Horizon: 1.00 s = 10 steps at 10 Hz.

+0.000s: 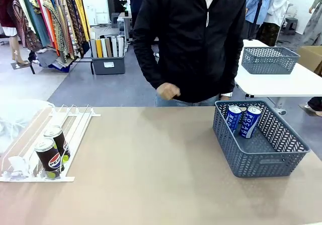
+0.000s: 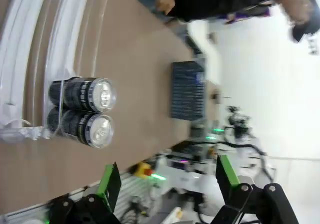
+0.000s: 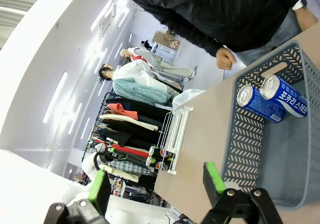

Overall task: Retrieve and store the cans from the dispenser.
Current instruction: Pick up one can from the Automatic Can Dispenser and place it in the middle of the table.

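Observation:
Two black cans (image 1: 52, 152) stand one behind the other at the low front end of the white dispenser (image 1: 75, 122) on the table's left. In the left wrist view these black cans (image 2: 82, 111) lie ahead of my left gripper (image 2: 167, 179), which is open and empty, well short of them. Two blue cans (image 1: 242, 119) lean inside the grey basket (image 1: 261, 162) on the right. My right gripper (image 3: 156, 184) is open and empty, above the table beside the basket (image 3: 245, 144). The blue cans (image 3: 272, 101) show inside it, and the dispenser (image 3: 175, 129) lies farther off.
A person in a black jacket stands at the far edge, one hand (image 1: 168, 90) held just above the table. The tan tabletop (image 1: 151, 174) stretches between dispenser and basket. A second grey basket (image 1: 269, 60) sits on another table behind.

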{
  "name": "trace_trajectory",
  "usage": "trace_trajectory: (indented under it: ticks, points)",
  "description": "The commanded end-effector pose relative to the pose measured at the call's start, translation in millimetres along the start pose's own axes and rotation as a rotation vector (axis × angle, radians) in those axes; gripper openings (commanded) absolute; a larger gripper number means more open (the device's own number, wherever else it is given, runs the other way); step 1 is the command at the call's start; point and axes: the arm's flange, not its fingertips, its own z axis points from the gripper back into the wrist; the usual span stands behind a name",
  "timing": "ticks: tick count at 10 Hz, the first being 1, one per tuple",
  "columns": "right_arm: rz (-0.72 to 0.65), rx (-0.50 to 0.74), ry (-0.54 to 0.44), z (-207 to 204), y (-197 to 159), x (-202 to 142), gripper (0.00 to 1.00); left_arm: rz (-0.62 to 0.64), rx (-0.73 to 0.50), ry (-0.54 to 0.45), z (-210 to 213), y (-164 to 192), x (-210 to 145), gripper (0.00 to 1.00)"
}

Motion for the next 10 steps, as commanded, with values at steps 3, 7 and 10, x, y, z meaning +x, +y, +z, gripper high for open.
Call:
trace_trajectory:
  ticks: [3,7,10]
  points:
    - [0.003,0.018,-0.014,-1,4,3,1.0,-0.174,0.639,-0.007,-95,-38,-28,1.0]
    - [0.003,0.018,-0.014,-1,4,3,1.0,-0.409,0.838,0.007,-162,-49,-40,1.0]
    - [0.003,0.018,-0.014,-1,4,3,1.0,-0.349,0.79,0.045,-147,-52,-36,1.0]
